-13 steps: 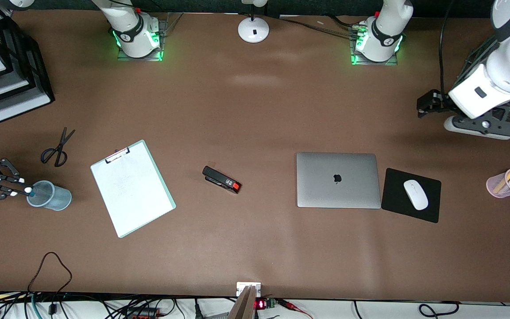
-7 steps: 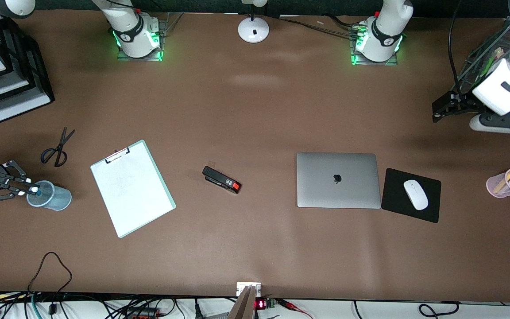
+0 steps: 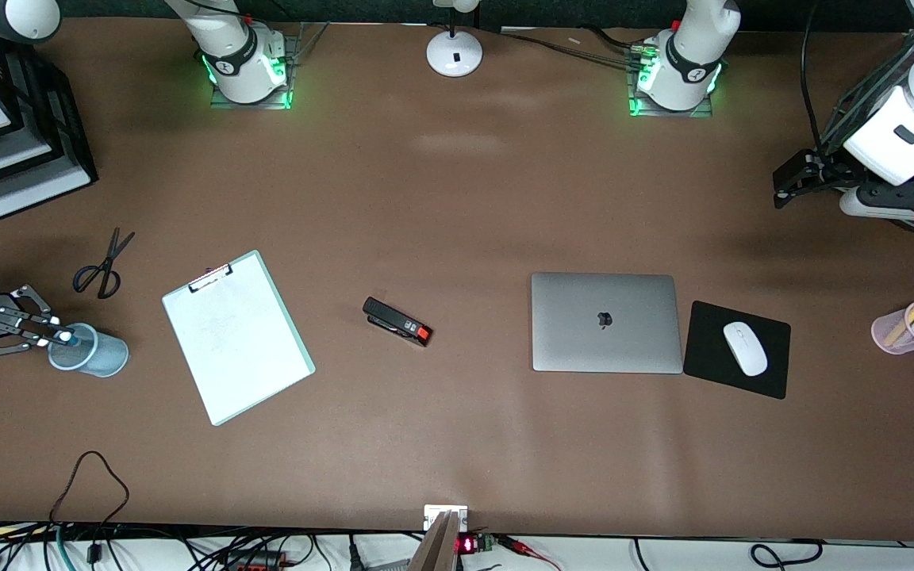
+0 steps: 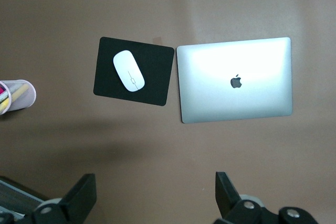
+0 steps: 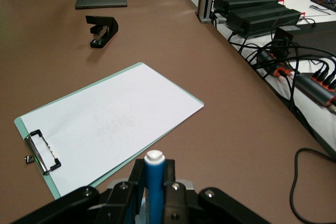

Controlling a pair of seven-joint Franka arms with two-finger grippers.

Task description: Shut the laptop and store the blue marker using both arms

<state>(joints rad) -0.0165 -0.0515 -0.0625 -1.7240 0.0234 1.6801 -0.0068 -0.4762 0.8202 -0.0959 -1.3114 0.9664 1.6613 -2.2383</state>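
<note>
Since the earlier frames the left hand (image 3: pixel 782 176) has drawn back toward its end of the bench (image 3: pixel 457 444), and the right hand (image 3: pixel 56 336) has come down over the rim of the cup (image 3: pixel 92 350). From the front, the laptop (image 3: pixel 606 322) lies shut beside the mouse pad (image 3: pixel 711 365). The left wrist view shows the left hand's fingers (image 4: pixel 81 198) spread wide above bare bench. The right wrist view shows the right hand (image 5: pixel 154 182) clamped on the blue marker (image 5: pixel 154 179), near the clipboard (image 5: pixel 110 124).
</note>
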